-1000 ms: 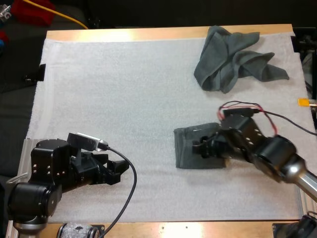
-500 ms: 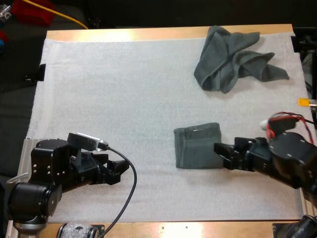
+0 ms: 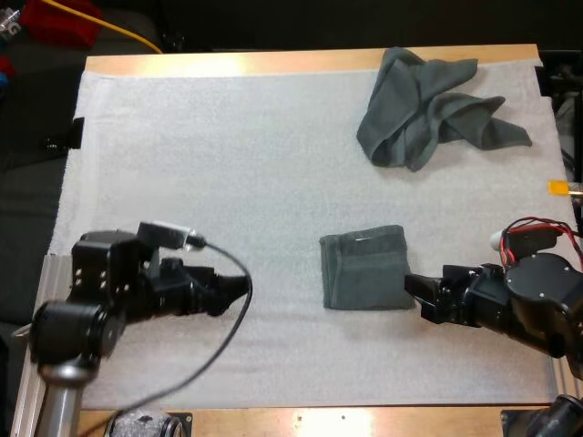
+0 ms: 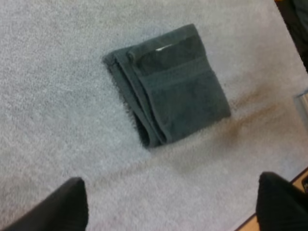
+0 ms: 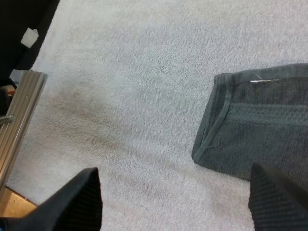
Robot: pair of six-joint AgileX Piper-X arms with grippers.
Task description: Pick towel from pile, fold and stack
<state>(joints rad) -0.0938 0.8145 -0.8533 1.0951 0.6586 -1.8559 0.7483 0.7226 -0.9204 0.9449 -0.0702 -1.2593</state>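
A folded dark grey-green towel (image 3: 364,269) lies flat on the white mat, right of centre. A crumpled towel (image 3: 428,107) of the same colour sits at the far right of the mat. My right gripper (image 3: 414,296) is raised high at the folded towel's near right corner, open and holding nothing. In the right wrist view the folded towel (image 5: 260,130) lies just ahead of my right gripper (image 5: 175,202). My left gripper (image 3: 239,289) is open over bare mat, well left of the folded towel. In the left wrist view the folded towel (image 4: 173,86) lies beyond my left gripper (image 4: 171,211).
The white mat (image 3: 228,164) covers most of the wooden table. A metal rail (image 5: 24,106) runs along the mat's edge in the right wrist view. A red object (image 3: 59,20) and a yellow cable lie beyond the far left corner.
My right gripper has pulled back to the right off the folded towel, leaving it flat on the mat. My left arm has swung forward and right, toward the towel.
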